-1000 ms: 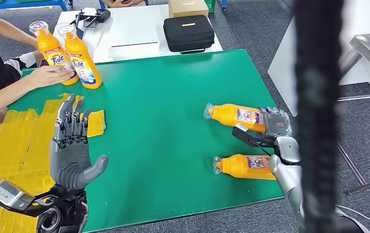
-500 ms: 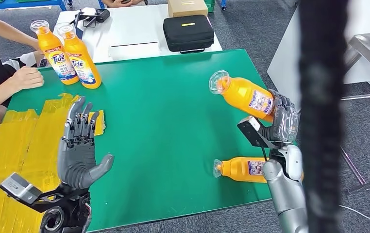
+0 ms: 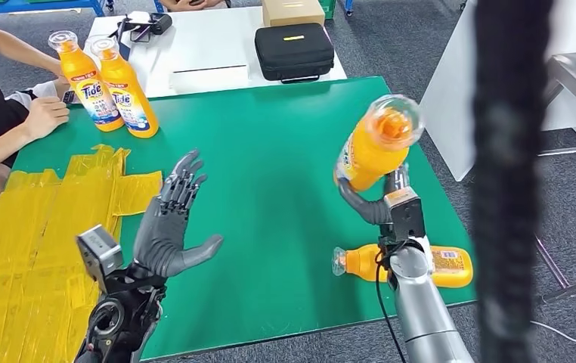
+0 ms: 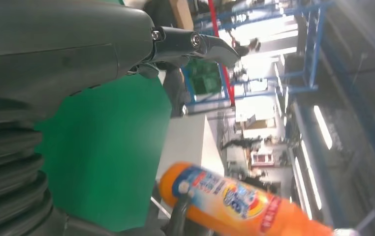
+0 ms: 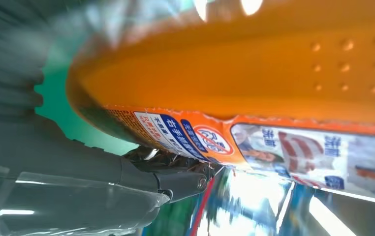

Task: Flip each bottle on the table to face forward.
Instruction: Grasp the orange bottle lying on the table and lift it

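My right hand (image 3: 376,200) grips an orange bottle (image 3: 372,147) by its base and holds it above the green table (image 3: 262,144), with its clear cap pointing up toward the camera. The same orange bottle (image 5: 254,73) lies close against the thumb in the right wrist view, and the orange bottle (image 4: 234,201) appears in the left wrist view too. A second orange bottle (image 3: 406,265) lies on its side near the table's front right edge, cap to the left. My left hand (image 3: 171,227) hovers over the table's front left, fingers spread, holding nothing.
Two orange bottles (image 3: 107,87) stand upright at the table's far left corner, next to a person's hand (image 3: 43,117). Yellow tape (image 3: 35,234) covers the table's left part. Behind the table a white table (image 3: 209,45) carries a black case (image 3: 294,51).
My right hand has lifted the bottle higher and turned it from tilted left to nearly upright. My left hand has moved right and forward. The person's hand stays near the upright bottles.
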You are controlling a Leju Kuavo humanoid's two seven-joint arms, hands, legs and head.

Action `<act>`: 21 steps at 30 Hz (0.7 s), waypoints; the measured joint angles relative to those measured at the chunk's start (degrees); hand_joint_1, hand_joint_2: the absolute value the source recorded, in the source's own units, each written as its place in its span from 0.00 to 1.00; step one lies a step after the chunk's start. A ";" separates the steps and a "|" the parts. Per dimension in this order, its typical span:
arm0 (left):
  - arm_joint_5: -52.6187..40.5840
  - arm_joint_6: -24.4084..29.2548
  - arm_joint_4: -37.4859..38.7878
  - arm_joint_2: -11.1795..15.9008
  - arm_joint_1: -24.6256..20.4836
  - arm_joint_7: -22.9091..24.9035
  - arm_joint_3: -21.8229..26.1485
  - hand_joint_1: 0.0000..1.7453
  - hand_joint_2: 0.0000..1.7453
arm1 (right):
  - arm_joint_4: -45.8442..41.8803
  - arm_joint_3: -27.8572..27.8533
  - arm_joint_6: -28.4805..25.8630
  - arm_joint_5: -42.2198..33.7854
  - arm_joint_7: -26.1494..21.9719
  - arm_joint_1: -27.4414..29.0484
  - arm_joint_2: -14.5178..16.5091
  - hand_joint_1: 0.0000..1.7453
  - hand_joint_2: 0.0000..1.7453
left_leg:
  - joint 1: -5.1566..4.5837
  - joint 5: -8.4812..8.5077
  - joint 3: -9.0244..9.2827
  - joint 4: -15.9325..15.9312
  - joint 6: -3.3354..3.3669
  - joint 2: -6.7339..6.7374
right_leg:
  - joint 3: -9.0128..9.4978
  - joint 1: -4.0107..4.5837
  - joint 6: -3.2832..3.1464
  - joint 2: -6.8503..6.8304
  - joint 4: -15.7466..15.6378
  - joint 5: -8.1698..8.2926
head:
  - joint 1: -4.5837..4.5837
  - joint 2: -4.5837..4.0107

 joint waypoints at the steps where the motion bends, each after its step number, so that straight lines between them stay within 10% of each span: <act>1: 0.17 -0.22 0.56 0.03 -0.66 0.16 -0.46 0.00 1.00 | 0.43 0.61 2.15 -1.47 -0.13 -0.38 0.39 1.00 1.00 | 0.00 0.00 0.00 0.00 0.00 0.00 | 0.00 0.00 0.00 0.00 0.00 0.00 | 0.00 0.00; 21: 0.63 -1.54 5.14 -0.76 -5.71 1.97 -5.46 0.00 1.00 | 10.50 7.94 7.92 -1.49 0.59 -6.48 5.96 1.00 1.00 | 0.00 0.00 0.00 0.00 0.00 -0.01 | -0.02 0.00 0.00 0.00 0.00 0.00 | 0.01 0.00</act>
